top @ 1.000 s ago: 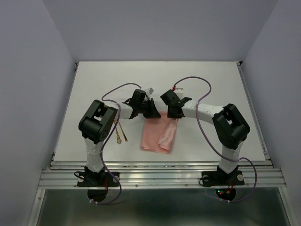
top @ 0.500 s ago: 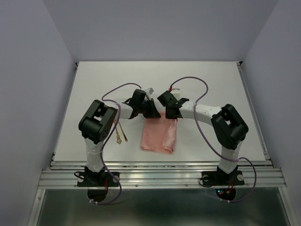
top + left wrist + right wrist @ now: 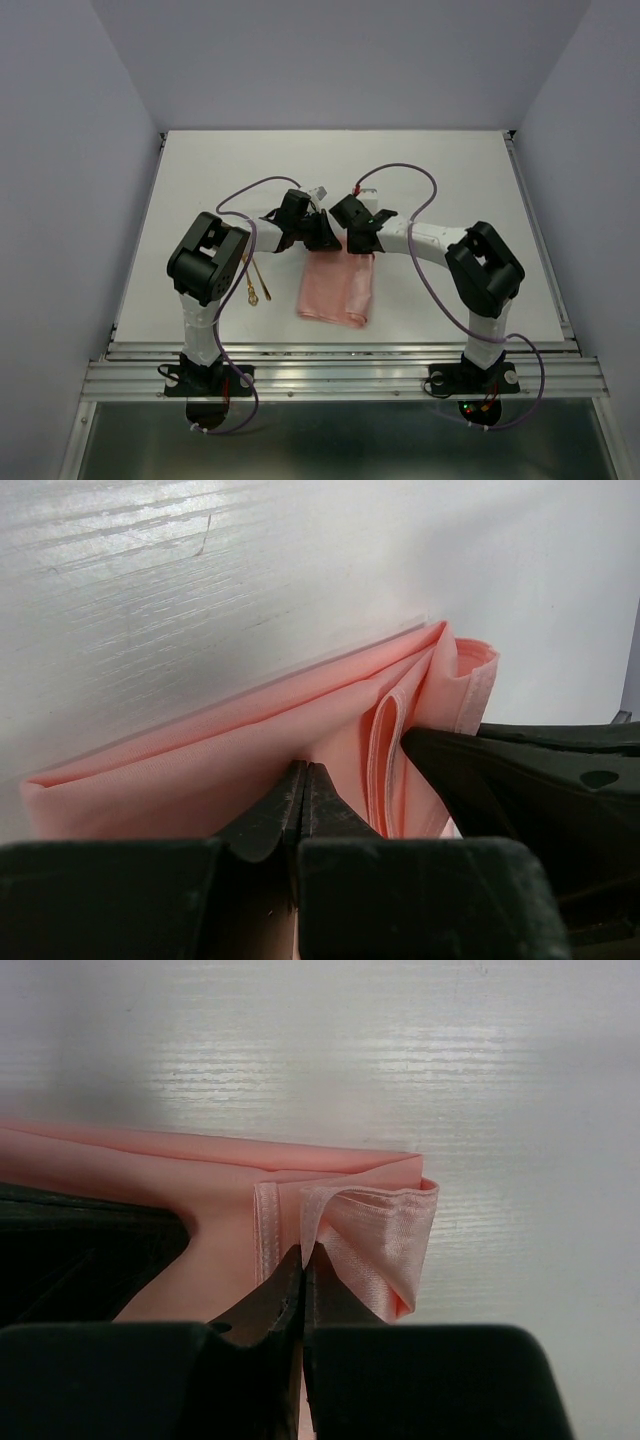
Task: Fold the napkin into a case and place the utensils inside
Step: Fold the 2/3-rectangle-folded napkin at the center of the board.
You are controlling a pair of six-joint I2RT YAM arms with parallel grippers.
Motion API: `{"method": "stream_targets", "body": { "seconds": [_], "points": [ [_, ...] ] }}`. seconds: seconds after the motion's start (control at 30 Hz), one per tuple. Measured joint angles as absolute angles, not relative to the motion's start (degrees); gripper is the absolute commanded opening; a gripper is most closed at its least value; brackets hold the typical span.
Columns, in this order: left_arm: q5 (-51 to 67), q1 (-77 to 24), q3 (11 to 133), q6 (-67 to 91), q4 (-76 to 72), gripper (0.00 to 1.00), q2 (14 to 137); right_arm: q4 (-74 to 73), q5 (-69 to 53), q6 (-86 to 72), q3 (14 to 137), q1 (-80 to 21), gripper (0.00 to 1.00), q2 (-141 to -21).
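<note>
The salmon-pink napkin (image 3: pixel 338 289) lies folded into a layered strip in the middle of the white table. My left gripper (image 3: pixel 322 240) is shut, with its tips pressed onto the napkin near the middle of its far edge. My right gripper (image 3: pixel 358 243) is shut on a hemmed edge at the far right corner, lifting a small flap (image 3: pixel 385 1235). The right gripper's black finger shows at the right of the left wrist view (image 3: pixel 520 780). Two gold utensils (image 3: pixel 255 282) lie side by side on the table, left of the napkin and beside the left arm.
The white table (image 3: pixel 450 180) is walled by plain grey panels. Purple cables (image 3: pixel 400 175) arc above both arms. A metal rail (image 3: pixel 340 375) runs along the near edge, where both arm bases are bolted.
My right gripper has moved left toward the left gripper, carrying the napkin's right edge over with it. The strip is about as wide as before. The left gripper has stayed in place.
</note>
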State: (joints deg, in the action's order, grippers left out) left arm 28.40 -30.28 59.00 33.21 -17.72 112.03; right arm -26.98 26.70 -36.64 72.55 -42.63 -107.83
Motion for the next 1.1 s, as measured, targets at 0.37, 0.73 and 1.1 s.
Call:
{"method": "stream_targets", "body": {
  "seconds": [0.37,0.73,1.1],
  "points": [
    [28.38,-30.28,59.0,33.21,-17.69,0.0,112.03,-26.87,26.57,-36.64,73.69,-43.18,0.01,-110.28],
    [28.27,-30.3,59.0,33.26,-17.67,0.04,111.94,-26.57,26.37,-36.67,74.32,-43.18,0.01,-111.15],
    [23.77,-30.52,59.86,31.88,-8.62,0.19,105.38,-24.4,24.97,-36.93,74.06,-43.18,0.01,-111.26]
  ]
}}
